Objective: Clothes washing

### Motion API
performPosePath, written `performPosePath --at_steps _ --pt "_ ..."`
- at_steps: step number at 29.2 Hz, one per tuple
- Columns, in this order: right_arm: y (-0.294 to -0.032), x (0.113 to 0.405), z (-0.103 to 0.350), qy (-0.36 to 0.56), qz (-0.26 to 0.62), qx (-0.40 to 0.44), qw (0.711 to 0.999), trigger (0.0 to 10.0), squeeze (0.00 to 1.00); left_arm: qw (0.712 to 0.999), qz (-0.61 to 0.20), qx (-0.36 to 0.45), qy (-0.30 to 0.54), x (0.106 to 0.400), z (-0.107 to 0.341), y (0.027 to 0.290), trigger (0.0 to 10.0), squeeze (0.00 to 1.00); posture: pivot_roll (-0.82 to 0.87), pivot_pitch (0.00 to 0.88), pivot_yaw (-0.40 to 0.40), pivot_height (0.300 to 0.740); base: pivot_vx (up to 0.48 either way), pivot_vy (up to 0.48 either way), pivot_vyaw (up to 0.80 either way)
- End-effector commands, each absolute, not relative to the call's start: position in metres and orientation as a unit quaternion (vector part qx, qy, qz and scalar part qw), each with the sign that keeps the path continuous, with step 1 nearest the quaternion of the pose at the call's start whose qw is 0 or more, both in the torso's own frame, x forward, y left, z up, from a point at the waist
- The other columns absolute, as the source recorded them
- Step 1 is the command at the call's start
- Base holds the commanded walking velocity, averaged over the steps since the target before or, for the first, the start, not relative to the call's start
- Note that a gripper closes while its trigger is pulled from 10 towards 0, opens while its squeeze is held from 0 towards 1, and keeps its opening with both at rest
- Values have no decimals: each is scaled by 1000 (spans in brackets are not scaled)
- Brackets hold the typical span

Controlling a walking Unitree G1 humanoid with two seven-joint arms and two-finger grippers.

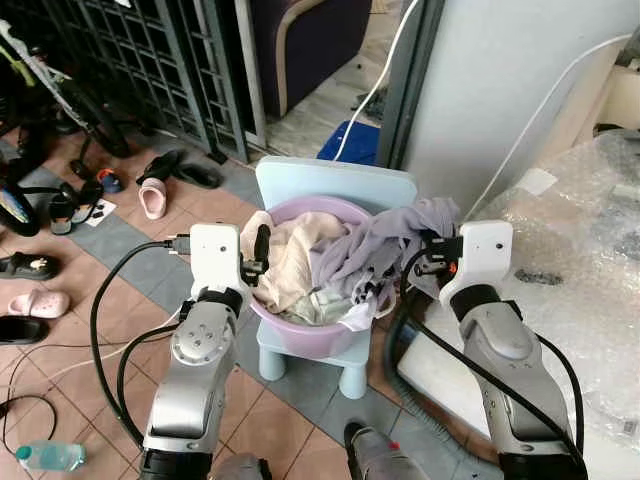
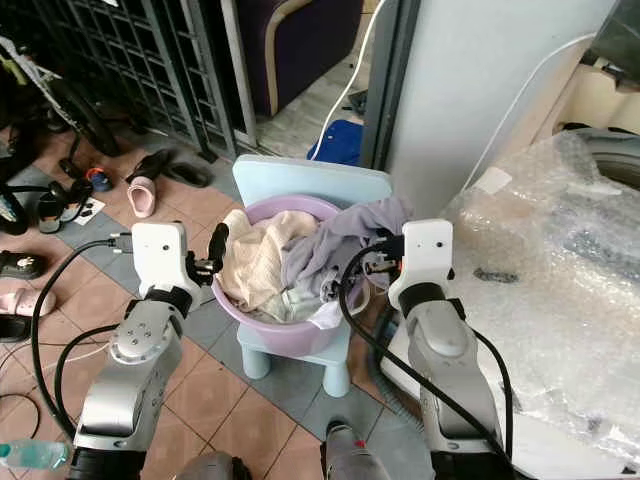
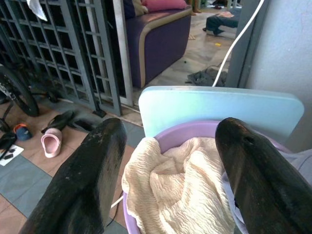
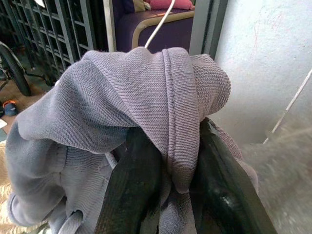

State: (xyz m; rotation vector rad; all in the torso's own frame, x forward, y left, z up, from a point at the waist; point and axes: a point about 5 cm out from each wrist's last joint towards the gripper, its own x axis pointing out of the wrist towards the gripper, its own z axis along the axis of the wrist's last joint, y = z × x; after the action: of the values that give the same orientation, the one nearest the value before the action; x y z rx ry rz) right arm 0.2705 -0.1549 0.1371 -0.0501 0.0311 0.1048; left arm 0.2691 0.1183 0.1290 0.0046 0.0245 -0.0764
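A purple basin [image 1: 300,338] full of laundry stands on a small light-blue chair [image 1: 335,185]. A cream cloth [image 3: 180,185] lies in its left half, a lilac knit garment [image 1: 385,240] in its right half. My left gripper [image 1: 262,252] hangs open at the basin's left rim, its fingers [image 3: 92,180] either side of the cream cloth and above it. My right gripper [image 1: 428,255] is at the right rim, shut on the lilac garment [image 4: 161,112], which drapes over both fingers [image 4: 134,190].
A machine wrapped in bubble wrap [image 1: 580,280] stands at the right, a white wall [image 1: 500,80] behind it. Shoes and slippers [image 1: 152,197] lie on the tiled floor at left, near a metal grille [image 1: 150,60]. A bottle [image 1: 50,456] lies at bottom left. Cables cross the floor.
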Motion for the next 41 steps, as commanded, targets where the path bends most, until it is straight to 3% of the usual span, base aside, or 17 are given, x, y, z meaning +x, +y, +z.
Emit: performPosePath --at_steps 1,10,25,41 --pt "-156 273 141 9 47 -24 999 10000 0 999 -37 7 17 268 127 118 10000 0 -53 77 40 740 -274 0 -800" --pt "-159 276 141 8 42 -26 999 10000 0 999 -33 7 24 266 123 119 10000 0 -53 67 34 740 -230 0 -690" --pt "-155 277 139 11 42 -22 999 10000 0 999 -37 9 25 269 123 118 10000 0 -54 72 38 740 -180 0 0" --pt "-155 281 138 11 39 -22 999 10000 0 999 -41 12 24 270 123 117 10000 0 -54 68 39 740 -181 0 -766"
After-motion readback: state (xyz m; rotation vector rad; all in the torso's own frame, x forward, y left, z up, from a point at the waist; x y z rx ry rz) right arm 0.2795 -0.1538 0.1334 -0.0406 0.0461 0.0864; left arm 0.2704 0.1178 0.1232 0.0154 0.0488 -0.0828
